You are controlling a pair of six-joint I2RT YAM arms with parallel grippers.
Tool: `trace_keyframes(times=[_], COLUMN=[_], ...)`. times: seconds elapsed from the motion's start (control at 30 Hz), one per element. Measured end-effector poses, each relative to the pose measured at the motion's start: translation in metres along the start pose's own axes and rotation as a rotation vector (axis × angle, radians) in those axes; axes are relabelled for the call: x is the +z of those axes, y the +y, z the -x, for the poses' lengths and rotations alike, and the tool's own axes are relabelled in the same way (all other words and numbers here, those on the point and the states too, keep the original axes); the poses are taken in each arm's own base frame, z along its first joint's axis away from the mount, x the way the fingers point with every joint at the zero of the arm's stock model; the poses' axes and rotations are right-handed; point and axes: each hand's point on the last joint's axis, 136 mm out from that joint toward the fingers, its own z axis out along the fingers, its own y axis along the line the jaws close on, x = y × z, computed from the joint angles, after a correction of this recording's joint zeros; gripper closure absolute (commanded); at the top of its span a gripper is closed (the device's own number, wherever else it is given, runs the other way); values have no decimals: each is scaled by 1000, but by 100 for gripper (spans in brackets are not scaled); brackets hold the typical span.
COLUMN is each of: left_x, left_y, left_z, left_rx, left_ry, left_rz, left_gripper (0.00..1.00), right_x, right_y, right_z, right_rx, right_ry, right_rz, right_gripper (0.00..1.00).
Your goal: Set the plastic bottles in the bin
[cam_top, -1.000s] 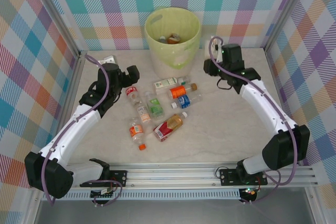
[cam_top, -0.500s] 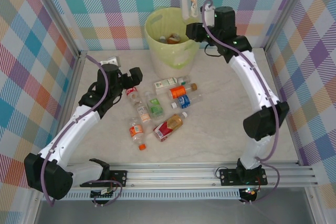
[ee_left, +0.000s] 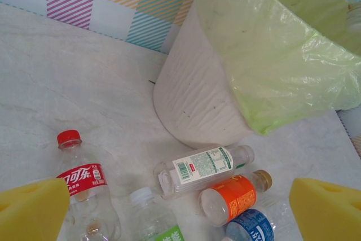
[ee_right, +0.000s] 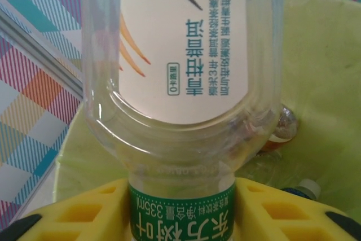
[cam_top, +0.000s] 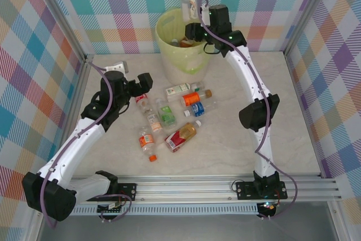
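Your bin [cam_top: 179,63] sits directly under the right claw [cam_top: 196,18], which pinches a green-labelled bottle [ee_right: 180,83] by its neck. A few lie inside; about eight loose bottles [cam_top: 165,114] (most of the job) wait just ahead of your wide-open left claw [ee_left: 180,207].

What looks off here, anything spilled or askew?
Only the bin liner: it drapes unevenly, sagging far down one side of the bin. No spill shows on the table; loose bottles simply lie on their sides.
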Motion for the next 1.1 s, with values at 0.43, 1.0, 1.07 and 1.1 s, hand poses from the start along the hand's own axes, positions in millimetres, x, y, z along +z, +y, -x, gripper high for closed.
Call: trace_keyframes(times=[0.43,1.0,1.07,1.1], left_x=[3,14,18,20], left_y=[-1,8,11,14], left_z=[-9,-30,-36,-41], left_rx=[1,-23,-28,-30], left_ry=[25,72,96,117], left_rz=[-18,2,17,30], left_gripper=[0,0,0,0], right_x=[-6,-120,-132,-137], right_y=[2,34,31,29], right_z=[-9,-52,-67,-74], right_rx=[21,31,36,38], right_ry=[40,43,37,33], right_rz=[-14,79,76,70], right_gripper=[21,5,2,1])
